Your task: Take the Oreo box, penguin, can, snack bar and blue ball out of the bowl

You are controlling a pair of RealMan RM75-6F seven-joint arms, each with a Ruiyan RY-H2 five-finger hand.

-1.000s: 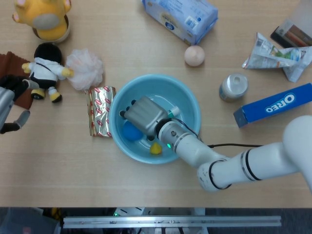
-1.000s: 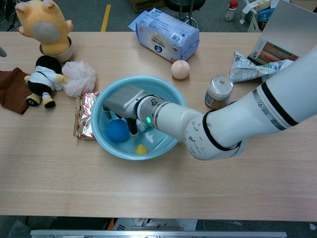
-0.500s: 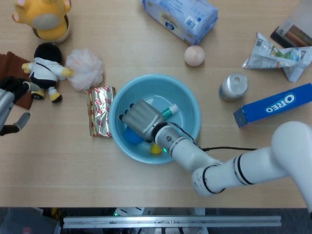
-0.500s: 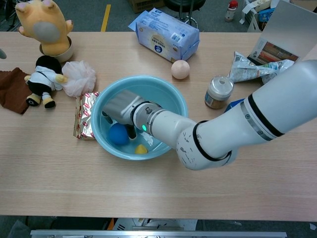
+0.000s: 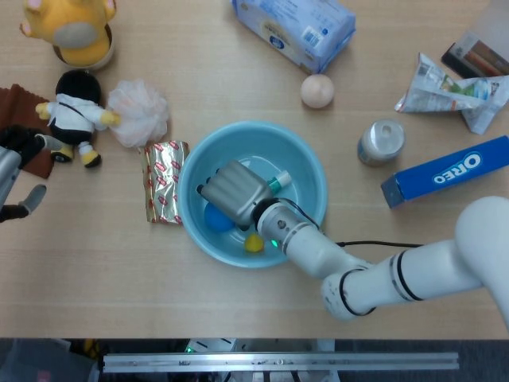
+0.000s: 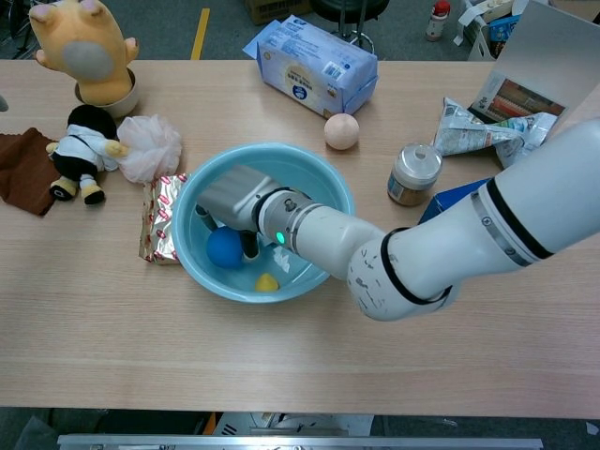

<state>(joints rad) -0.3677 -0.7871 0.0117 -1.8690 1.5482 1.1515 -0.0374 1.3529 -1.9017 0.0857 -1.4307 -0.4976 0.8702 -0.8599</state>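
One thing left in the round light-blue plastic bowl (image 6: 330,187) from the list: the small blue ball (image 6: 225,248). Compared with half a second ago, the right hand (image 6: 234,202) has shifted slightly back over it, so the grab looks close. Fingers are curled down around the ball, touching it, but can't tell if they really grip. Further out, the left hand (image 5: 17,179) sits near the table edge, fingers spread, holding nothing.

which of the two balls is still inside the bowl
The blue ball, lying in the light blue bowl right beneath the right hand. The peach-coloured ball sits on the table behind the bowl.
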